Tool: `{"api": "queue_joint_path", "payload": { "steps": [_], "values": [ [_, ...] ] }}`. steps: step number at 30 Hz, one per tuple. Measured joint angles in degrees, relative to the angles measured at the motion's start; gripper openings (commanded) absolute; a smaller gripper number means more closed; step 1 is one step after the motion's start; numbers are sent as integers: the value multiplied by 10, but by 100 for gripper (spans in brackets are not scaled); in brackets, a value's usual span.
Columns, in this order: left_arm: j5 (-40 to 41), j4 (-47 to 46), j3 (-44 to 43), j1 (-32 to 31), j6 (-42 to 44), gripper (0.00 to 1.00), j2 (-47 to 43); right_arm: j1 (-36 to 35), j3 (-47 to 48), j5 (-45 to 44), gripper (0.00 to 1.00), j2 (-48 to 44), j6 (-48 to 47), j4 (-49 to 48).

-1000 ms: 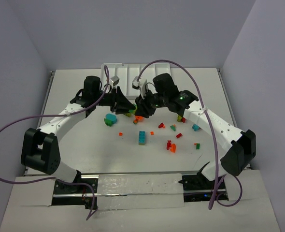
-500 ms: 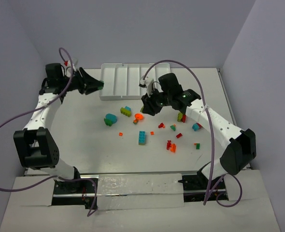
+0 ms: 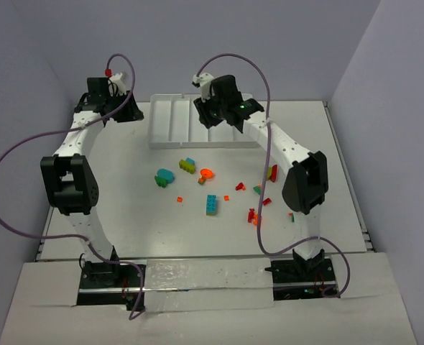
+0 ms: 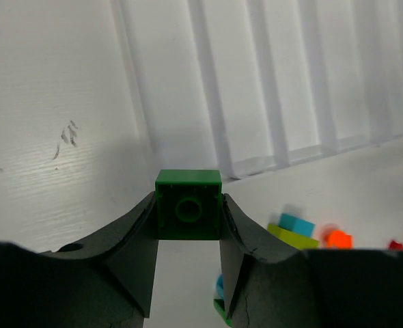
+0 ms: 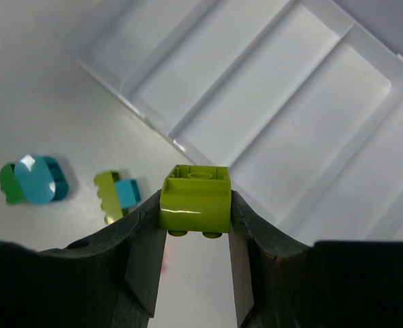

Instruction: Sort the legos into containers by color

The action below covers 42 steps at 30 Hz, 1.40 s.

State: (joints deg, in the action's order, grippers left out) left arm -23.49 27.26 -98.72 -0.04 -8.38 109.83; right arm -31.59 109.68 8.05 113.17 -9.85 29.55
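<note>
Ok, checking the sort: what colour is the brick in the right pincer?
The brick is lime green; clearest in the right wrist view.

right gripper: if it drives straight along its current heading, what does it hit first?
Likely the white tray, around its middle compartments; nothing shows between. The lime brick in the right gripper would touch first. Depth unclear.

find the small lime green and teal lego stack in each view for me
Top external: the lime green and teal lego stack lies centre-left, just below the white plastic tray.
Left wrist: the stack sits lower right, right of the gripped dark green brick.
Right wrist: the stack lies left of the gripped lime green brick.
Shared landmark: the tray, in all three views.
</note>
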Motion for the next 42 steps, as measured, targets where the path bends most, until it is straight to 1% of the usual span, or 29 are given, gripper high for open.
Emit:
{"api": "queue_joint_path", "payload": {
  "steps": [4,8,11,14,20,24,25,27,29,30,31,32,33,34,36,37,42],
  "values": [
    [65,-6,0,-29,25,0,37,0,95,-33,0,87,15,0],
    [108,-21,0,-67,39,0,56,0,139,-55,0,147,21,-2],
    [125,-31,-3,-87,46,0,71,0,147,-64,0,180,23,-6],
    [139,-43,-11,-93,48,1,93,0,147,-68,0,203,25,-11],
    [163,-51,-19,-92,49,8,132,0,146,-71,0,231,28,-38],
    [170,-52,-38,-94,52,14,158,0,148,-72,1,250,28,-50],
    [172,-52,-45,-94,53,16,165,0,149,-72,5,255,28,-51],
    [173,-52,-59,-94,56,20,177,0,149,-72,16,265,28,-55],
    [175,-52,-71,-95,58,23,185,0,149,-72,22,274,28,-55],
    [176,-52,-76,-95,58,30,189,0,149,-72,30,277,28,-55],
    [177,-52,-80,-96,59,32,192,0,149,-72,34,279,28,-56],
    [177,-52,-84,-96,59,39,195,0,150,-72,37,281,28,-55],
    [177,-52,-87,-97,59,42,198,0,152,-72,40,282,27,-55],
    [177,-52,-90,-98,59,42,201,0,155,-74,45,283,28,-57],
    [178,-52,-92,-99,59,53,204,0,157,-78,57,284,27,-61],
    [178,-51,-93,-100,59,58,205,0,157,-80,62,284,27,-64],
    [179,-51,-96,-101,61,69,205,0,160,-83,76,284,28,-65]
  ]
}}
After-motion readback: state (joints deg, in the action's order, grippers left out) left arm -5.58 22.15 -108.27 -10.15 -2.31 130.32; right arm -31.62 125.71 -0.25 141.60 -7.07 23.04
